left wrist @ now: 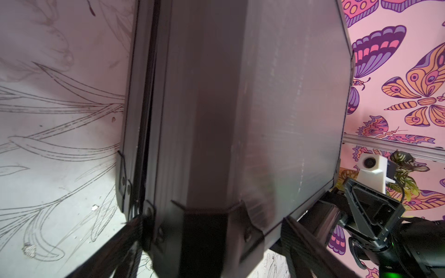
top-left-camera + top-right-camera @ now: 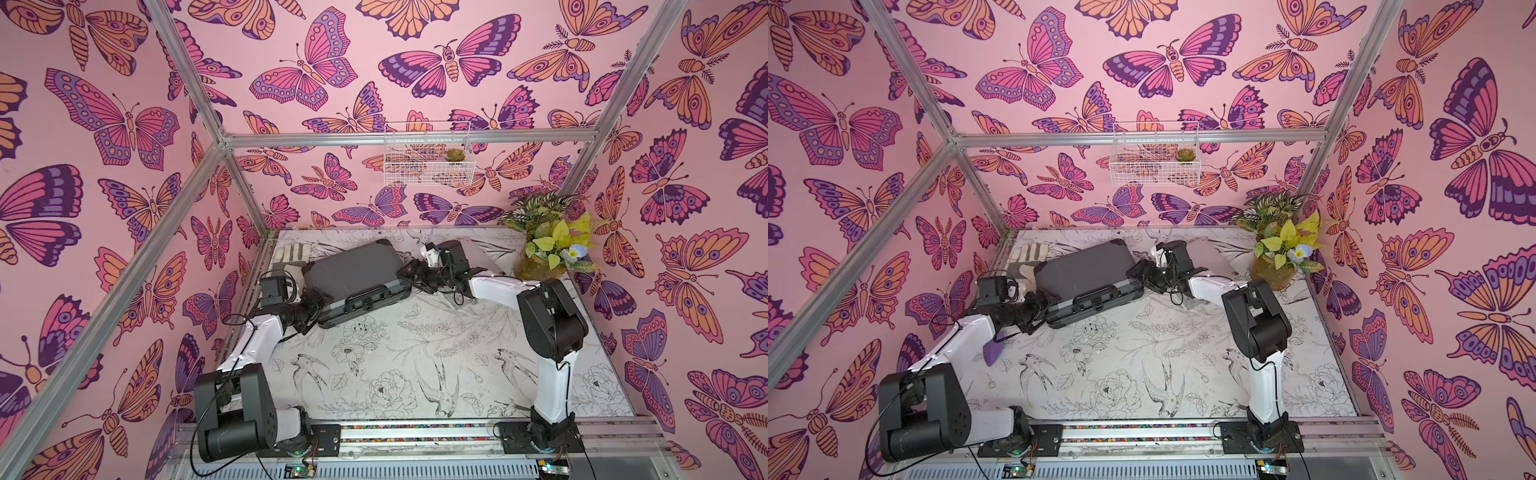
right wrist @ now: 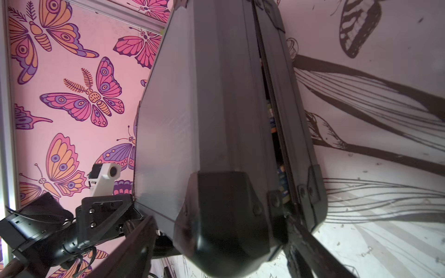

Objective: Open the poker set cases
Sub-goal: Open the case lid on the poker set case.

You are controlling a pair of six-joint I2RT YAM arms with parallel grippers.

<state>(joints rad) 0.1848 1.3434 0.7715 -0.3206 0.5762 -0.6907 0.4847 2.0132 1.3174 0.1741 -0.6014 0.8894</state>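
Observation:
The larger dark grey poker set case [image 2: 357,266] [image 2: 1088,268] lies at the back of the table with its handle toward the front. Its lid is ajar, and both wrist views show a dark gap along the seam. My left gripper [image 2: 316,305] [image 1: 212,223] is shut on the lid's left front corner [image 1: 204,228], one finger in the seam and one on the lid top. My right gripper [image 2: 409,272] [image 3: 221,223] clasps the right corner guard [image 3: 224,204] the same way, and coloured chips show in the gap [image 3: 280,178]. The smaller silver case [image 2: 484,253] shows only partly behind my right wrist.
A potted plant [image 2: 544,245] stands in the back right corner next to my right arm. A white wire basket [image 2: 428,158] hangs on the back wall. A pale ribbed object [image 2: 291,253] lies at the back left, behind the case. The patterned table [image 2: 415,353] stretches toward the front rail.

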